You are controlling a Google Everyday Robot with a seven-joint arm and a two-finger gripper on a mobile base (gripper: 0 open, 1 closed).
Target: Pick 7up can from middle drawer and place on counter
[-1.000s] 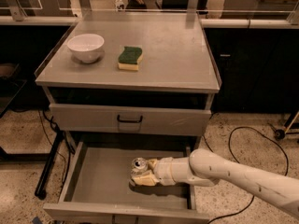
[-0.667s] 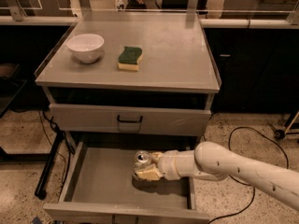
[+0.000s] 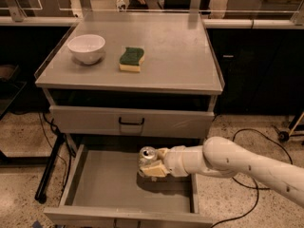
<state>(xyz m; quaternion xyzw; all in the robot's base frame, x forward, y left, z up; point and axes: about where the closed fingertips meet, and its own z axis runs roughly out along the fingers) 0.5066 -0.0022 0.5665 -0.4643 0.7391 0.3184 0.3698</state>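
Observation:
The 7up can point(image 3: 146, 156), with a shiny silver top, is held upright in my gripper point(image 3: 153, 167) over the right middle of the open middle drawer point(image 3: 102, 186). The pale fingers point(image 3: 153, 171) are shut around the can's lower body. The can hangs a little above the drawer floor, and its shadow lies below it. My white arm point(image 3: 237, 165) reaches in from the right over the drawer's right wall. The grey counter point(image 3: 171, 46) is above, on top of the cabinet.
A white bowl point(image 3: 86, 47) and a green and yellow sponge point(image 3: 131, 59) sit on the left half of the counter. A closed drawer front with a black handle point(image 3: 130, 121) is just above the can. Cables point(image 3: 247, 141) lie on the floor at right.
The gripper has risen slightly with the can in it, and the can now sits higher above the drawer floor. The arm has drawn in a little.

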